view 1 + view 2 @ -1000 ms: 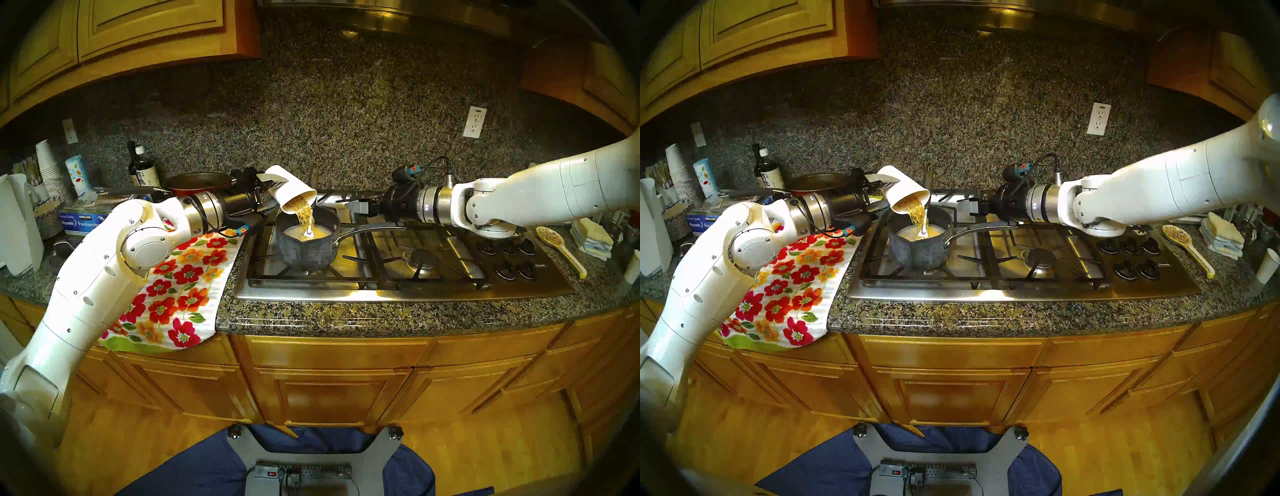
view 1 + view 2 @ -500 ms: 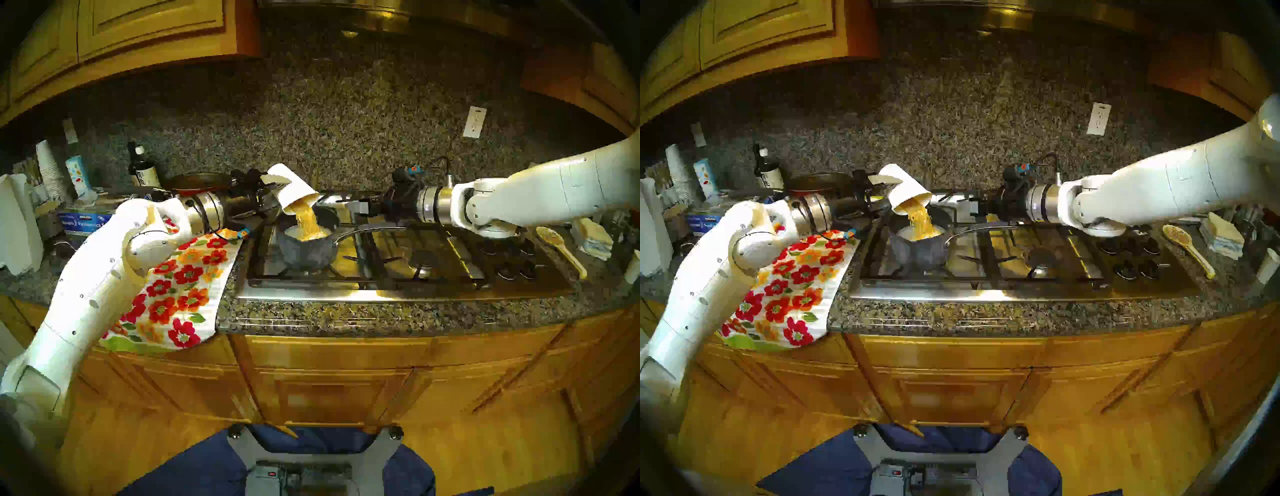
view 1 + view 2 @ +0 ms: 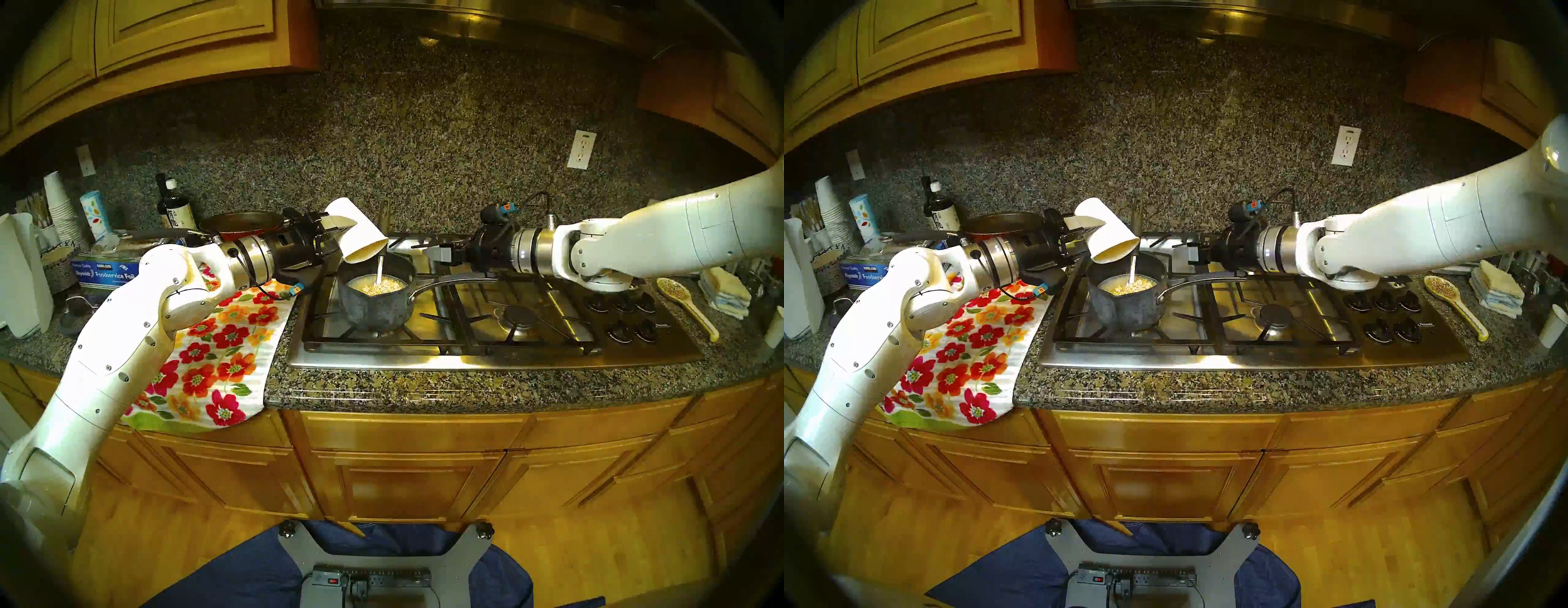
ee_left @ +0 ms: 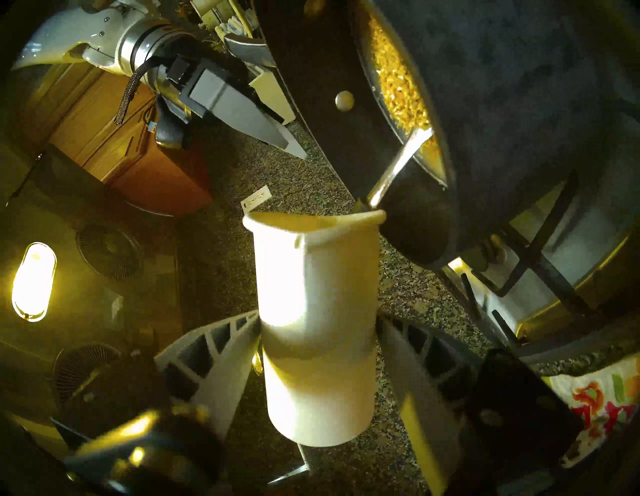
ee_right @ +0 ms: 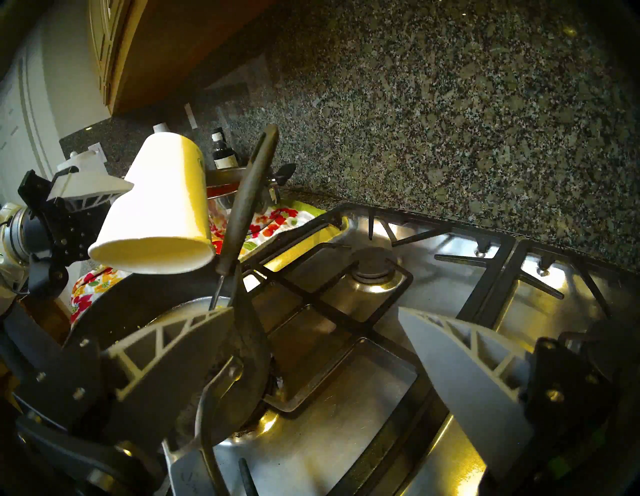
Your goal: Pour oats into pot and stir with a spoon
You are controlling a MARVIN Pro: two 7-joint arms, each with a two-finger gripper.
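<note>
The left pincer [image 3: 335,231] grips a tipped white cup [image 3: 360,235] over the pot [image 3: 375,303]. Oats [image 3: 379,286] lie inside. The right pincer [image 3: 426,250] hangs released.

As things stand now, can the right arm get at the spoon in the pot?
Probably yes. The right gripper is open and empty, near the pot. The spoon handle rises clear above the rim. Only the tilted white cup, held by the left gripper, crowds it from one side.
</note>
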